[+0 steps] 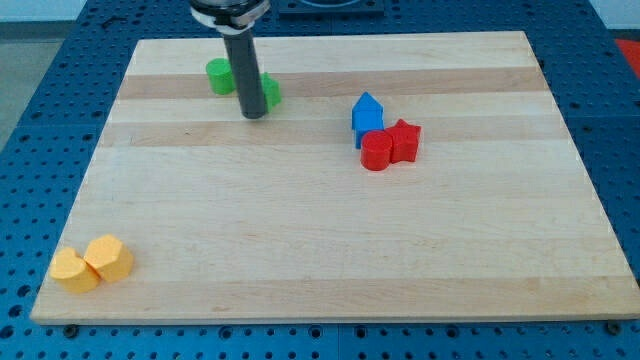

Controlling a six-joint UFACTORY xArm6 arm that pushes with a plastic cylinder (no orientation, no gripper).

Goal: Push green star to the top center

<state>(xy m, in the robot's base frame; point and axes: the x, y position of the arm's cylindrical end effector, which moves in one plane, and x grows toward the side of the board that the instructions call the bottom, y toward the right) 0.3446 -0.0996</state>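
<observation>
On the wooden board (330, 230), my tip (254, 115) stands pressed against the green star (270, 92), the star poking out at its 2 o'clock. The rod carries no fingers, so nothing is clasped. A green cylinder (218, 75) sits at the star's 9 o'clock (partly behind the rod). The star lies near the board's top edge, left of centre.
</observation>
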